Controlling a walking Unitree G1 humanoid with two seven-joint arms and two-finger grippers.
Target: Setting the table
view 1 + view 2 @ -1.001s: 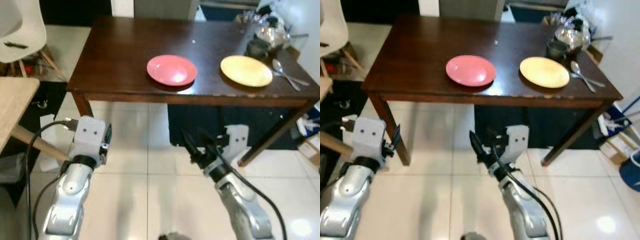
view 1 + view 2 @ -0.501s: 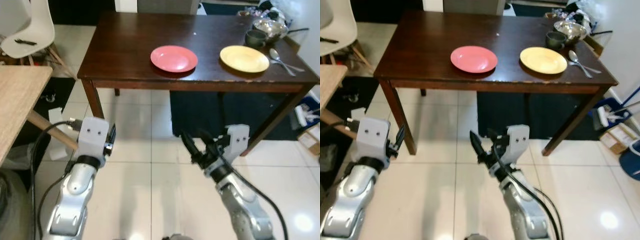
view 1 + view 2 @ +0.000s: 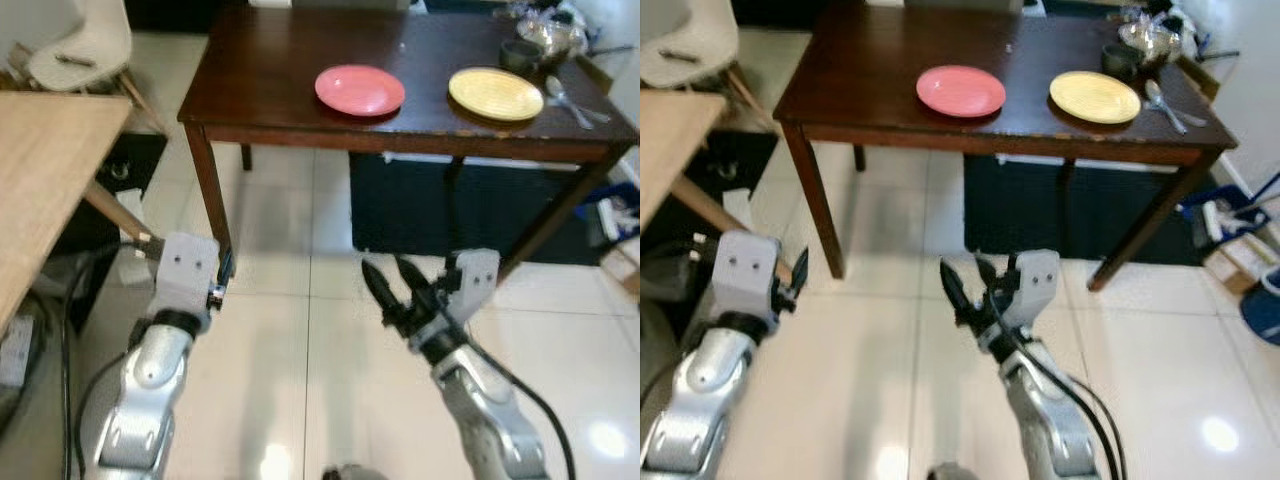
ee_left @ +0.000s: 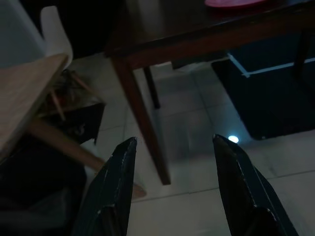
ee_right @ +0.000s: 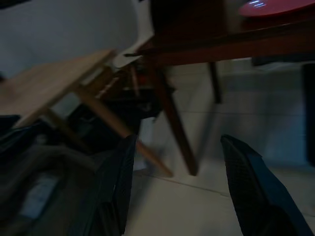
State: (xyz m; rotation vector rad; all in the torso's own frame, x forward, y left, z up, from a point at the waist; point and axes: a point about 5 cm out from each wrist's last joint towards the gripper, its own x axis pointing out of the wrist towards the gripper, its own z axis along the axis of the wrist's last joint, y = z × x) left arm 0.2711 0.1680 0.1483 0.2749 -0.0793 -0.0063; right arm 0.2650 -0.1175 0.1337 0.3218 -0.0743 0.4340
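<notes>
Both grippers hang low over the tiled floor [image 3: 300, 330], short of the dark table [image 3: 270, 70] — nothing held.

On the table, a pink plate [image 3: 360, 89] lies beside a yellow plate [image 3: 496, 93]; spoons [image 3: 1165, 103] and what looks like a dark cup [image 3: 1118, 59] sit by the far right edge. The left gripper [image 4: 173, 191] and right gripper [image 5: 184, 189] each have their fingers spread apart. A light wooden table [image 3: 45, 190] stands to the left — a white chair [image 3: 85, 50] behind it.

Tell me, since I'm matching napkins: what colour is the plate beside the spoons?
Yellow: the plate beside the spoons shows best in the right eye view.
</notes>
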